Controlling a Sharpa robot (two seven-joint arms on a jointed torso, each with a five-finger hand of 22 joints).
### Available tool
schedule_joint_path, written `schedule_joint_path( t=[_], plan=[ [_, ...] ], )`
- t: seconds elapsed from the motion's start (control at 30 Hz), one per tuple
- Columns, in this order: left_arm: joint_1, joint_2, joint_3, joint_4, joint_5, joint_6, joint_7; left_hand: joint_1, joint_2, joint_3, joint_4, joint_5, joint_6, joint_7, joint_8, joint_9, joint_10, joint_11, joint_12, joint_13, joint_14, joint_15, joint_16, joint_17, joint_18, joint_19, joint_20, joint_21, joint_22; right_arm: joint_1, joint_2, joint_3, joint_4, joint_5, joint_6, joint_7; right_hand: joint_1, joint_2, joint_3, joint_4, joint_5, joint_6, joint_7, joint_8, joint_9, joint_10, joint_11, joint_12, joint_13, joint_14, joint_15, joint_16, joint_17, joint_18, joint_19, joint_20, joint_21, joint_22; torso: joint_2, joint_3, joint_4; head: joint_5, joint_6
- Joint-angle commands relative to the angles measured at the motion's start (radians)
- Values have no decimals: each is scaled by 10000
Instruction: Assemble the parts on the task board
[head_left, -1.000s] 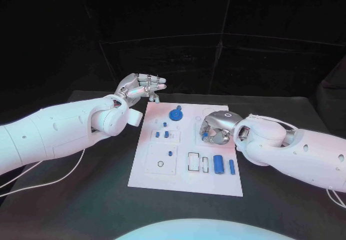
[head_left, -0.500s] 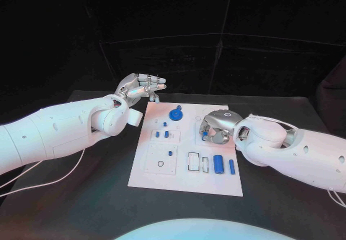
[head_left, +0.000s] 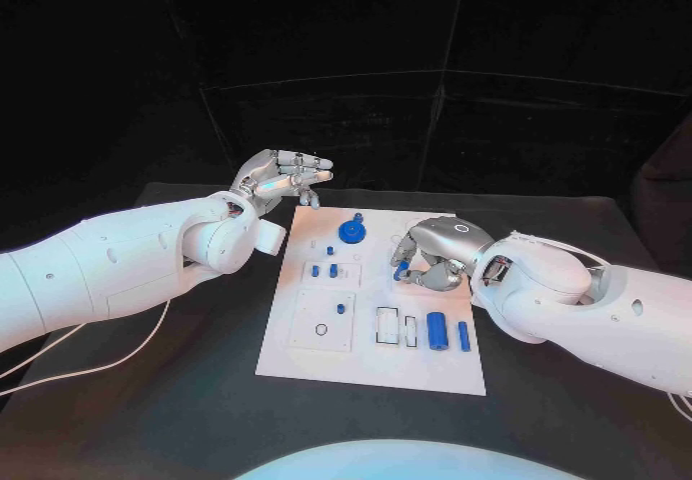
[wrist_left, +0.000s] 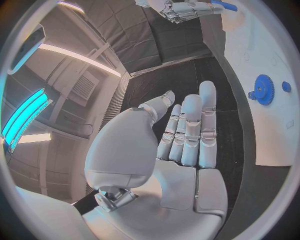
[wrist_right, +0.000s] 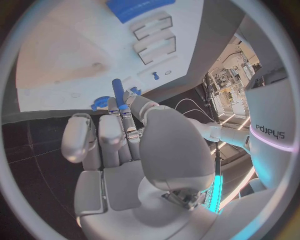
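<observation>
Right wrist view: blue peg (wrist_right: 117, 90) pinched in right hand (wrist_right: 128, 145).

Task board (head_left: 368, 355) mid-table (head_left: 173, 420), parts (head_left: 446, 330) on it

I am seeing the silver, many-fingered left hand (wrist_left: 181, 145) lying open, its palm facing the camera and its fingers (wrist_left: 201, 125) stretching out straight, side by side, holding nothing. The flat white task board (wrist_left: 275, 65) is lying beyond the hand on the black table (wrist_left: 187, 82). A round blue toothed gear (wrist_left: 265, 90) is sitting on the board, with a small blue piece (wrist_left: 286, 86) just beside it. Over the board, the silver right hand (wrist_left: 184, 9) is pinching a slim blue peg (wrist_left: 224, 5).
</observation>
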Motion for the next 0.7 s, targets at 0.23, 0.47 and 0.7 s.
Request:
schedule_joint_path(
  t=[0.23,0.47,0.7],
  plan=[
    [15,172,11,-53,35,146,43,-21,72,-53,-34,45,-61,13,42,3,-67,25,47,2,-63,23,21,-8,140,-25,37,-57,-17,-8,816,25,228,1038,-759,647,65,-17,86,-4,90,51,33,25,-4,177,-129,-7,7,39,-57,60,46,-11,32,-38,61,36,-1,-9,46,158,-61],
    [16,258,11,-134,35,122,58,-27,65,-64,-33,42,-70,16,45,2,-76,28,54,2,-62,24,29,-3,139,-24,38,-60,-19,-299,1849,7,-172,987,-419,977,37,-40,120,-29,206,40,53,6,-15,169,-114,-44,3,53,-46,88,67,-15,42,-38,75,50,22,14,7,349,-108],
    [16,293,11,-175,35,117,61,-27,65,-64,-33,42,-70,16,45,2,-76,28,54,2,-62,24,29,-3,139,-24,38,-60,-19,-644,2473,-28,-642,713,-46,1196,15,-54,155,-60,354,27,62,-16,-25,157,-101,-87,0,55,-38,104,73,-16,44,-32,85,58,29,19,4,461,-173]
  ],
)
